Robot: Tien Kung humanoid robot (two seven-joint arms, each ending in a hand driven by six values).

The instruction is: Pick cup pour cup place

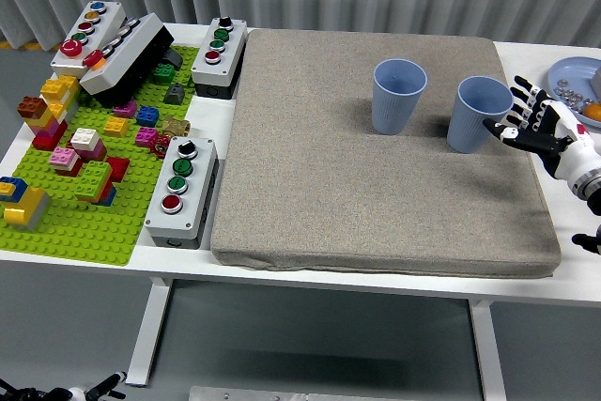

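Two blue cups stand upright on the grey mat (376,194): one cup (397,96) near the middle back, the other cup (475,114) to its right. My right hand (531,123) sits just to the right of the right cup, fingers spread, clear of the cup and holding nothing. No left hand shows over the table.
A blue plate (575,86) with small items lies at the far right edge. Left of the mat stand button boxes (182,190) (219,55) and a green baseplate (75,185) with several bricks.
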